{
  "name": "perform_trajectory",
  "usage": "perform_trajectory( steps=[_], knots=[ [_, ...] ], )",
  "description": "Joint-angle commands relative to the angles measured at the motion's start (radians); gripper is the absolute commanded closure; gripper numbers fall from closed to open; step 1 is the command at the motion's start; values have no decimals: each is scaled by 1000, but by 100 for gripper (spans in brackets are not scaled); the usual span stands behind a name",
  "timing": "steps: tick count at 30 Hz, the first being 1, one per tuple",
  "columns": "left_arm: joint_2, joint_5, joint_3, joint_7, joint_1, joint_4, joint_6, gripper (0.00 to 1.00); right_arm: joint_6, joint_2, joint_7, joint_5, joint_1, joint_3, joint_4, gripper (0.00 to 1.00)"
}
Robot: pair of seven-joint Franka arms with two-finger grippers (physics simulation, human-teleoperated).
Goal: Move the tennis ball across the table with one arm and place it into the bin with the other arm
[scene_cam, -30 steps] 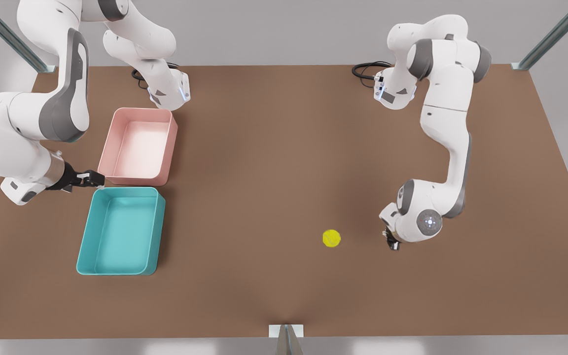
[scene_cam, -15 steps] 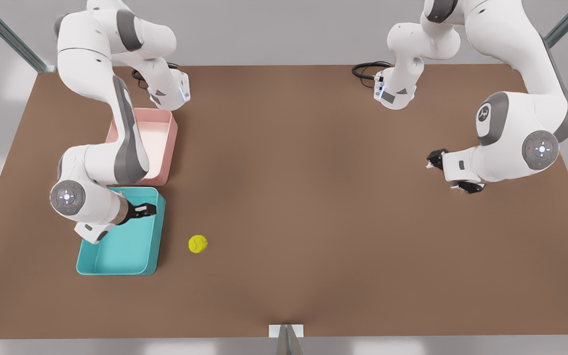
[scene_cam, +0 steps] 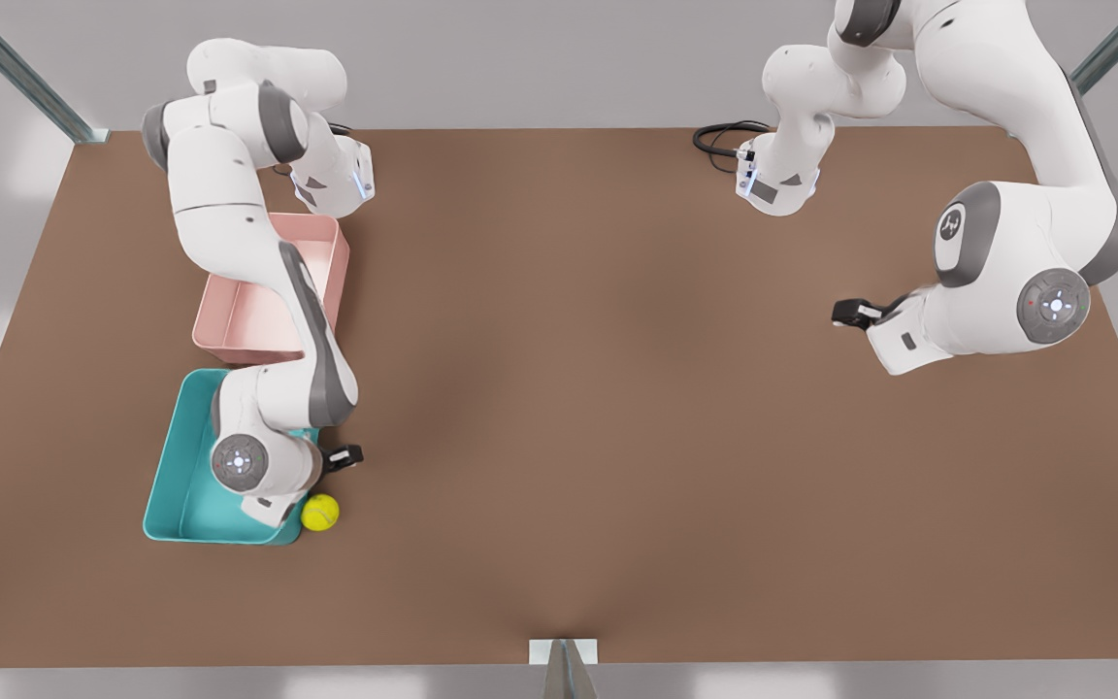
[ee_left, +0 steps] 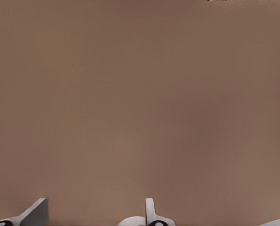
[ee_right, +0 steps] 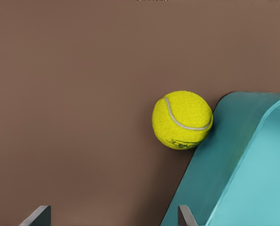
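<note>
Desk [scene_cam: 617,408]: brown, flat, grey wall behind.
Bin [scene_cam: 176,485]: teal, near desk's front-left corner in front view.
Right gripper [scene_cam: 344,456]: fingers apart, empty, over bin's corner.
Left gripper [scene_cam: 850,313]: waiting far across; finger spread unclear.
Tennis ball [scene_cam: 320,512]: on desk, touching bin's outer corner, just beside right gripper.

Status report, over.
Right claw open beside teal plastic bin. Left claw open, waiting. Yellow-green tennis ball on brown table, against bin's outer corner. Nothing blocking.

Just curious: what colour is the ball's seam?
Pale whitish, on the yellow-green tennis ball; clearest in the right wrist view.
</note>
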Motion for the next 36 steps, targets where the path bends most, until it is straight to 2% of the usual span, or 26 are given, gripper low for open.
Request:
perform_trajectory(
  steps=[1,4,9,19,36],
  knots=[
    [-2,1,0,-312,1,0,-10,0,112,41,-688,4,-3,1,39,0],
    [0,-1,0,-312,-1,0,-9,0,156,114,-1042,1,-27,-5,108,0],
    [0,-1,0,-312,-2,0,-8,0,187,114,-1210,-1,-32,-7,93,0],
    [-3,-1,2,-312,4,0,-16,0,263,148,-1238,4,-50,-5,92,0],
    [-3,-2,3,-309,7,7,-47,0,286,182,-1236,30,-58,-5,82,0]
  ],
)
